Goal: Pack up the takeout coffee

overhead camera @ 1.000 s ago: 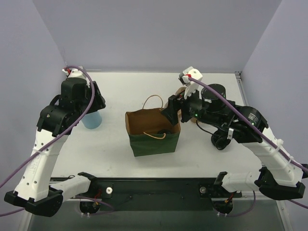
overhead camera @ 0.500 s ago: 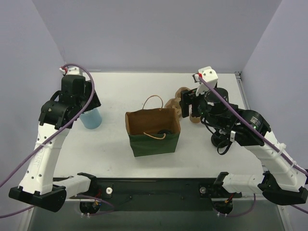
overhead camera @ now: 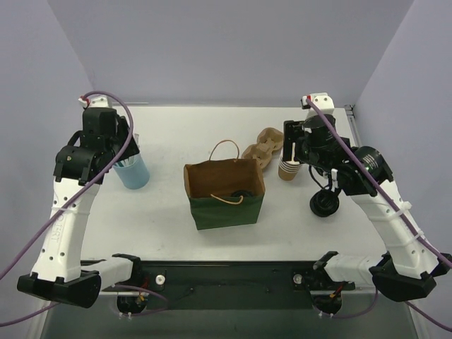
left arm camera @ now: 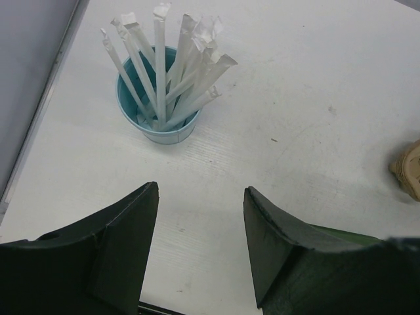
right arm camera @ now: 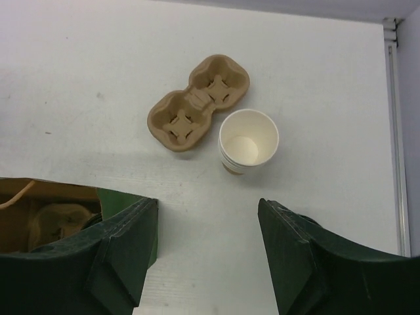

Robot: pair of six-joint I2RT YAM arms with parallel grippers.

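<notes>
The paper bag (overhead camera: 224,191), green outside and brown inside, stands open at the table's middle. Its near corner shows in the right wrist view (right arm camera: 121,200). A dark shape (overhead camera: 241,193) lies low inside it. I cannot tell whether this is the takeout coffee. My right gripper (right arm camera: 207,203) hangs open and empty to the right of the bag, near the stack of unlidded cups (right arm camera: 248,141). From above, the right gripper (overhead camera: 295,141) is over that stack (overhead camera: 287,169). My left gripper (left arm camera: 201,190) is open and empty, just short of a blue cup of wrapped straws (left arm camera: 161,98).
A brown pulp cup carrier (right arm camera: 199,102) lies flat behind the bag, beside the cup stack. A brown moulded piece (right arm camera: 56,220) shows inside the bag. A loose black lid (overhead camera: 325,203) lies at the right, under my right arm. The blue straw cup (overhead camera: 134,173) stands far left.
My right gripper has drawn back from over the bag, to the right and rear, and now stands over the cup stack. My left arm has swung a little left and back.
</notes>
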